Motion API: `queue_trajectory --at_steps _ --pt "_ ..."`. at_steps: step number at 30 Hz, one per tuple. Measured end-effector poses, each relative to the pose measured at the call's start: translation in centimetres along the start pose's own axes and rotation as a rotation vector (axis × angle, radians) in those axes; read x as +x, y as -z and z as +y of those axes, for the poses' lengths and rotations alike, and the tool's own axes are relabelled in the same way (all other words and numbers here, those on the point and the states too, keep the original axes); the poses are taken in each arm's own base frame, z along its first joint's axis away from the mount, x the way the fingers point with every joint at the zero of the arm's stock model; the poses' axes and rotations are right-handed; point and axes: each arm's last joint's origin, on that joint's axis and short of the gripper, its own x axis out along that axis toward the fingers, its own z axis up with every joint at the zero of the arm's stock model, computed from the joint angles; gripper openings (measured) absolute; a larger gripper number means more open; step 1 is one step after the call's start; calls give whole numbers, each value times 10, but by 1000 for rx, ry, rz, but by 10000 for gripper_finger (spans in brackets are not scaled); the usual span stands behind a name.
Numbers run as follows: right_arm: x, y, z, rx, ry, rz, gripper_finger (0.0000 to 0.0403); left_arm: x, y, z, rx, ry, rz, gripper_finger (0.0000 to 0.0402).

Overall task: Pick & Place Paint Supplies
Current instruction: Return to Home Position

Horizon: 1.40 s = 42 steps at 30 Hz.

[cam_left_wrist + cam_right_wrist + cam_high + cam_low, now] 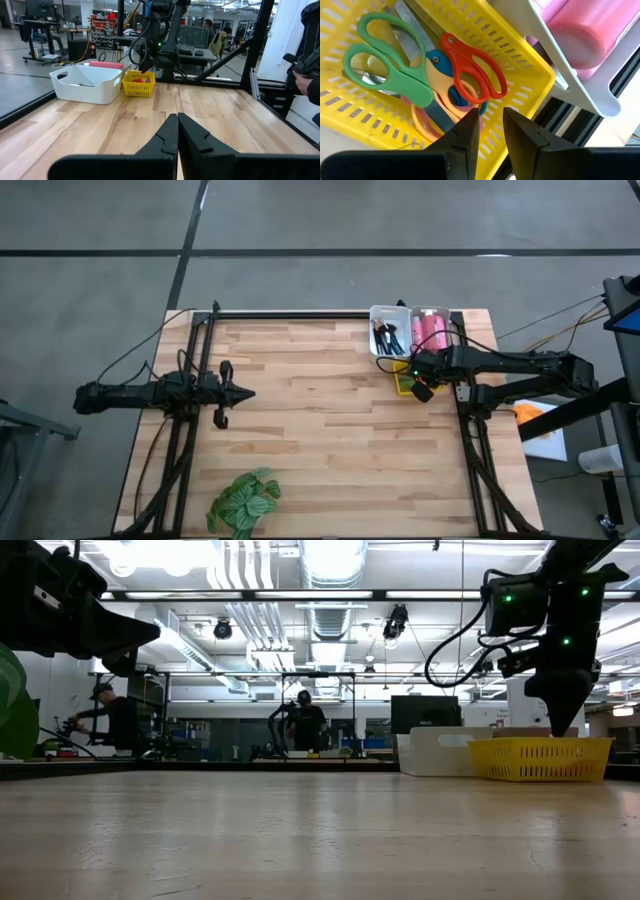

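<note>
Right gripper (491, 115) farther from camera: fingers little apart, holding nothing, just over yellow bin (520, 57). In bin: green scissors (385, 72), red scissors (475, 75), more pairs under them, tangled. Probably light, stiff, with smooth handles; best hold likely at pivot or across handle loop. Pink tubes (600, 30) and brushes (388, 337) lie in separate trays (570, 80) beside bin. Left gripper (177, 122) clenched, empty, over left part of table (320, 410). Plant (243, 500) well apart.

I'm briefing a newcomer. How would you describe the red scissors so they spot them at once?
Beside the table's white bin, a yellow bin sits under the right gripper. The red scissors lie on top, nearest the white bin; their big neighbour, the green pair, lies farther away.
</note>
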Motion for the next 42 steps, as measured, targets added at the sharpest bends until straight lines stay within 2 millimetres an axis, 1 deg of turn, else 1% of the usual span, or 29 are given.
queue_trajectory --at_steps 4,9,12,17,23,28,31,37,42 --pt "-6 -2 -1 8 -13 -22 84 0 0 0 0 0 0 3" --pt "-25 -10 -6 37 -49 -85 84 0 0 0 0 0 0 3" --pt "-38 -16 -9 70 -91 -157 84 0 0 0 0 0 0 3" --pt "-58 -27 -11 107 -193 -331 84 0 0 0 0 0 0 3" --pt "-83 -38 -11 39 -424 -592 84 0 0 0 0 0 0 3" --pt "-99 -45 -12 6 -551 -804 84 0 0 0 0 0 0 3" --pt "-109 -48 -12 -42 -651 -905 84 0 0 0 0 0 0 3" --pt "-123 -53 -7 -143 -873 -1021 84 0 0 0 0 0 0 3" --pt "-128 -48 -4 -214 -911 -1053 84 0 0 0 0 0 0 3"
